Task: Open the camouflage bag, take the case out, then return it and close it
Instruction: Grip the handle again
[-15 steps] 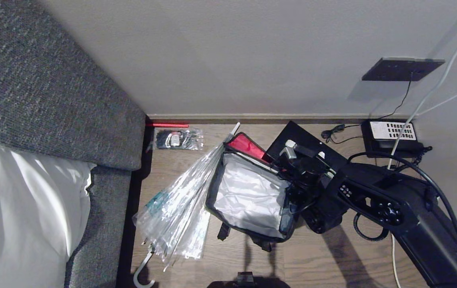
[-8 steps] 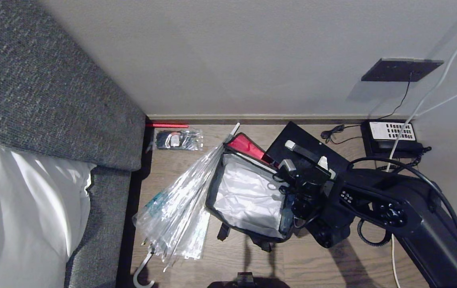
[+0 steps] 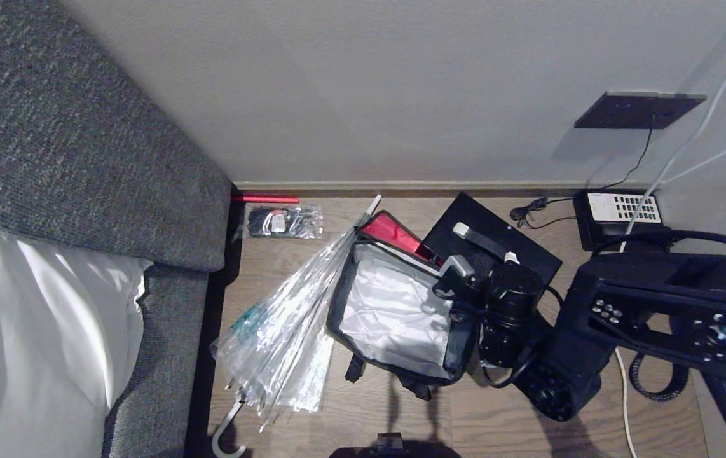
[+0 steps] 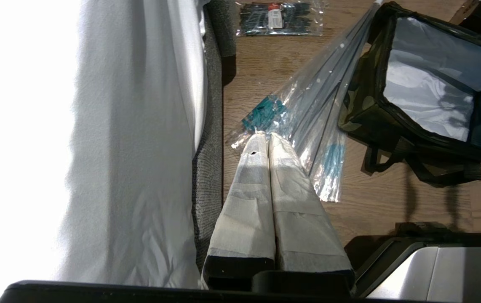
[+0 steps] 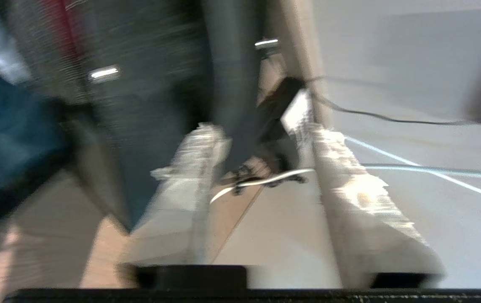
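The camouflage bag (image 3: 395, 318) (image 4: 396, 109) stands open on the wooden floor, its silvery lining showing and its red-lined lid (image 3: 395, 232) folded back toward the wall. A flat black case (image 3: 496, 238) with a dark, white-ended handle lies on the floor just behind the bag's right side. My right gripper (image 3: 458, 270) (image 5: 261, 128) hovers at the bag's far right corner, next to the case, open with only floor between its fingers. My left gripper (image 4: 268, 136) is parked, shut and empty, above the floor beside the bed.
A clear plastic-wrapped umbrella (image 3: 287, 318) lies against the bag's left side. A grey bed frame (image 3: 83, 159) with white bedding fills the left. A telephone (image 3: 623, 210), cables and a wall plate (image 3: 639, 109) sit at the right; a small packet (image 3: 283, 221) lies near the skirting.
My right gripper has drawn back off the case's handle toward the bag's corner, and the right forearm has swung out to the right. The case and bag stay put.
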